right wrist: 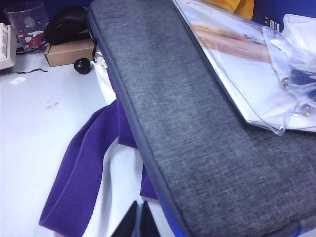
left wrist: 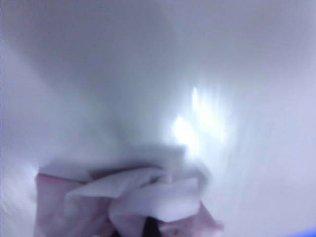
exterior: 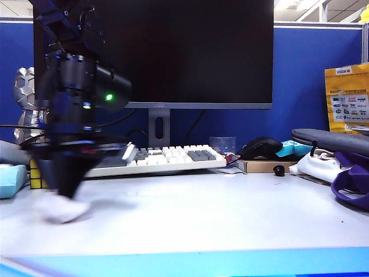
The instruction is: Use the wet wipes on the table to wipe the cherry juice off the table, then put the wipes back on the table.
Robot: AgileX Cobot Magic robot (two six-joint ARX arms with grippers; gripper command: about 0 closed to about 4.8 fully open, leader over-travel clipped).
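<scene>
**Clerk:** Item one, the left gripper?

**Arm:** My left gripper [exterior: 68,193] is at the near left of the table [exterior: 219,213], pointing down, blurred in the exterior view. Its jaws are pinched on the wet wipes [exterior: 63,209], which bunch directly beneath the tips and touch the tabletop. In the left wrist view the wet wipes [left wrist: 133,197] show as a crumpled white wad with pink staining; my fingertips are hidden behind it.

**Clerk:** Item two, the right gripper?

**Arm:** My right gripper [right wrist: 139,220] is pressed together, holding nothing. It hangs over the purple strap [right wrist: 81,173], beside the grey fabric sleeve [right wrist: 197,123] at the right end of the table.

**Clerk:** Item three, the cherry juice?

**Arm:** Faint reddish marks [right wrist: 52,103] lie on the white top in the right wrist view, near the small black ball [right wrist: 82,65] and the cardboard box [right wrist: 69,52]. I judge these to be juice. From the wipes they lie well off, toward the table's right. The wad has no clear long axis. The right arm is nearer, but the left holds the wipes.

**Clerk:** Containers?

**Arm:** One clear cup [exterior: 222,143] behind the keyboard [exterior: 155,158]; contents too indistinct to list.
</scene>
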